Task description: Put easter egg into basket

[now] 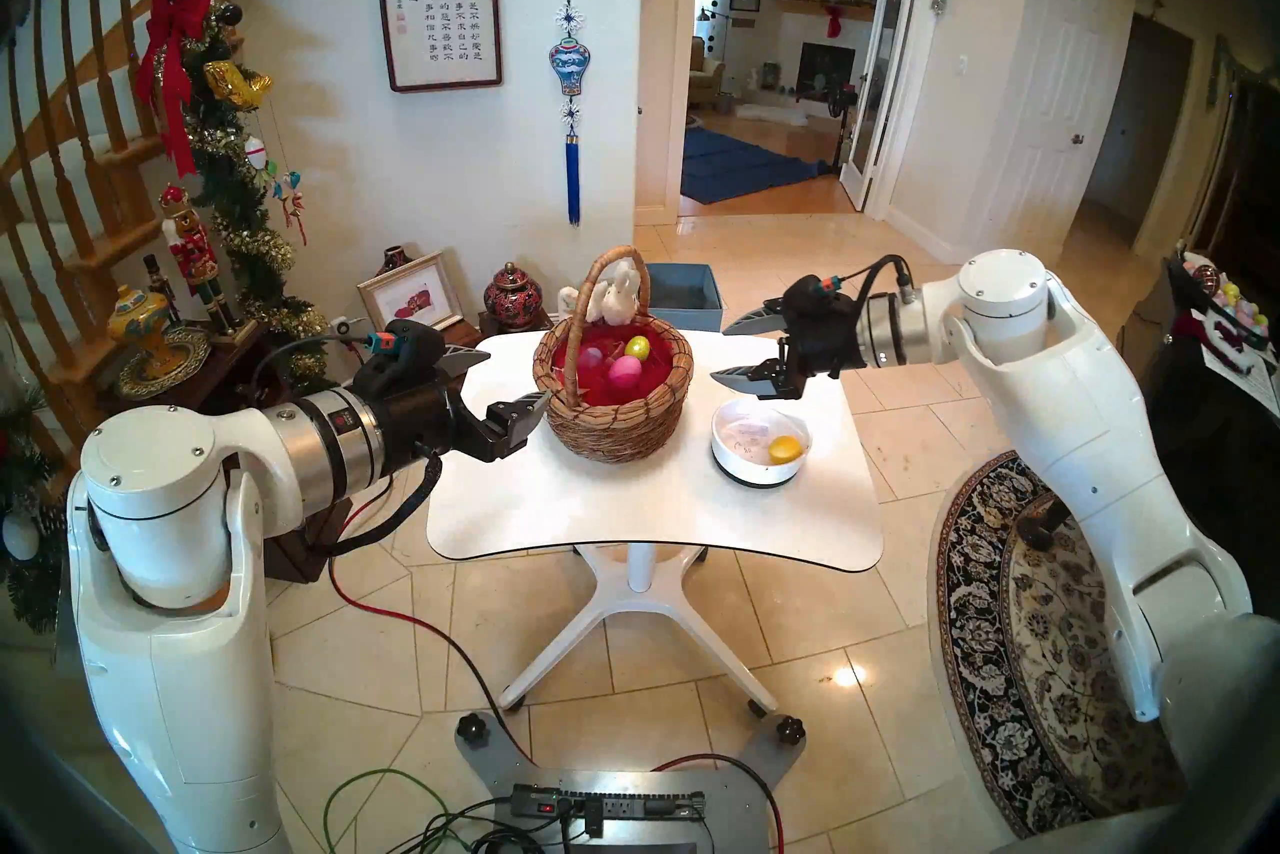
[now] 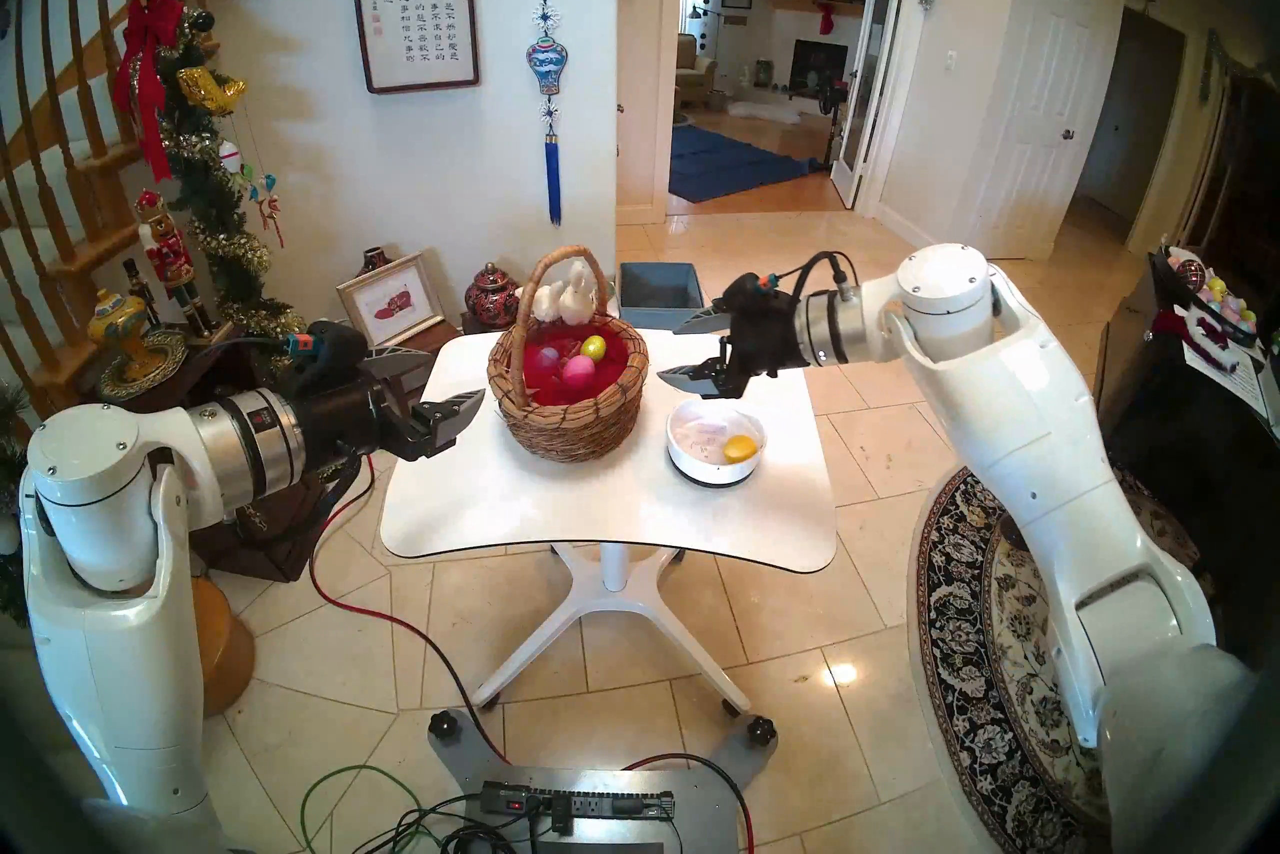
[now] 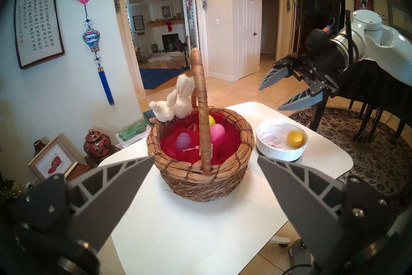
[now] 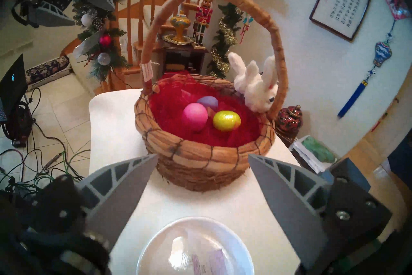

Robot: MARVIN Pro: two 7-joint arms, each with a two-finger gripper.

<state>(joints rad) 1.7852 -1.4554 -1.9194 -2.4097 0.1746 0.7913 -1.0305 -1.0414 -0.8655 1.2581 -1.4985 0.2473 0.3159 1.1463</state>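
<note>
Head views show the left claw (image 1: 509, 378) open and empty, the brown wicker basket (image 1: 614, 416) just right of it on the table (image 1: 623, 527). Red lining holds three eggs: purple (image 1: 590, 358), pink (image 1: 626, 372), yellow-green (image 1: 640, 346). Right of it, the right claw (image 1: 741, 350) hangs open above the bowl (image 1: 727, 464), which holds one yellow egg (image 1: 785, 450). No writing there is readable.

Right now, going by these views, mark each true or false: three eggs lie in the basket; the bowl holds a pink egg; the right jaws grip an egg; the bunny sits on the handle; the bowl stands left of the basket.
1. Three eggs lie in the basket. True.
2. The bowl holds a pink egg. False: its egg is yellow.
3. The right gripper grips an egg. False: its jaws are open and empty.
4. The bunny sits on the handle. True.
5. The bowl stands left of the basket. False: it stands to the right.
</note>
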